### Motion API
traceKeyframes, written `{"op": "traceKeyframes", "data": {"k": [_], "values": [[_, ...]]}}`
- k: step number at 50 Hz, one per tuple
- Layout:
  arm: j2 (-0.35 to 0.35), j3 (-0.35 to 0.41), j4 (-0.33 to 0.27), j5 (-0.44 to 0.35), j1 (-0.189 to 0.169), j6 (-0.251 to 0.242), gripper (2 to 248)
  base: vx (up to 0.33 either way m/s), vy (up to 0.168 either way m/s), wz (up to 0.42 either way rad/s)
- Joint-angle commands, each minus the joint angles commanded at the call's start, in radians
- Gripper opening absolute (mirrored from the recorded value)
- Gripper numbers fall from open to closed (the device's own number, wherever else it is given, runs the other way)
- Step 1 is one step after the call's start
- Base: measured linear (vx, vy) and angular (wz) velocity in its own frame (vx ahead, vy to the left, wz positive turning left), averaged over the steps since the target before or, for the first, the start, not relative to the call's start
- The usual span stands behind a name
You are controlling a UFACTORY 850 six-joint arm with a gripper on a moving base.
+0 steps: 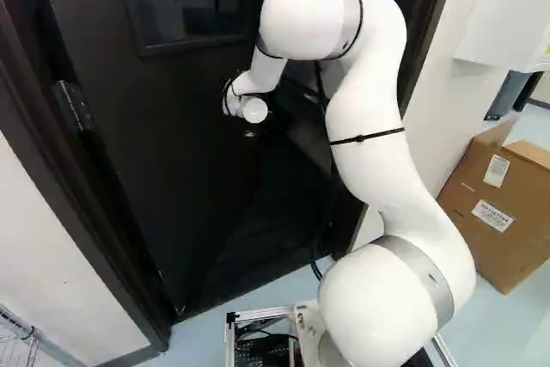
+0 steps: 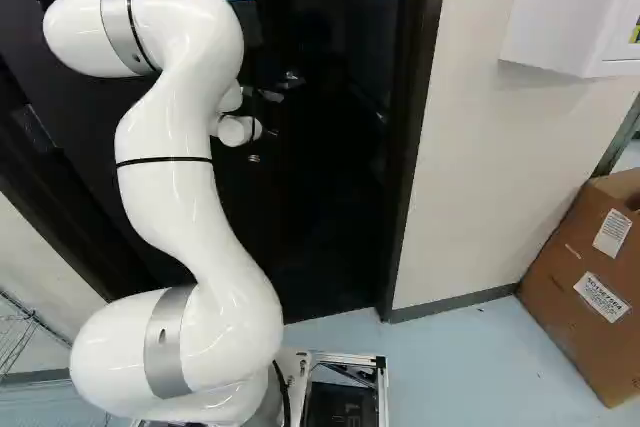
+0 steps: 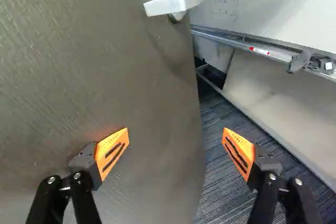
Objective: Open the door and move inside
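Black two-finger gripper (image 3: 176, 140) spread wide apart, gripping nothing. Dark flat door (image 3: 100, 66) looks heavy, stiff; you should take its free edge, near silver metal handle (image 3: 164, 5).

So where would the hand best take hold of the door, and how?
Probably by its free edge near the handle, coming edge-on, one finger per face. The door stands ajar, exposing that edge, and the open hand has one finger over the near face, the other past the edge.
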State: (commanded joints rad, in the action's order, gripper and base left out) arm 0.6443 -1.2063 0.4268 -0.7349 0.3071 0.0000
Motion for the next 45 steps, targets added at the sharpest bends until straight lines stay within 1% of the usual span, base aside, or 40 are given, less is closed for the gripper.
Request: {"op": "traceKeyframes", "data": {"k": [21,45], "values": [[0.086,-0.119,0.0,0.0,0.031,0.0,247,0.0,0.0,0.0],[0.15,-0.21,0.0,0.0,0.077,0.0,247,0.0,0.0,0.0]]}}
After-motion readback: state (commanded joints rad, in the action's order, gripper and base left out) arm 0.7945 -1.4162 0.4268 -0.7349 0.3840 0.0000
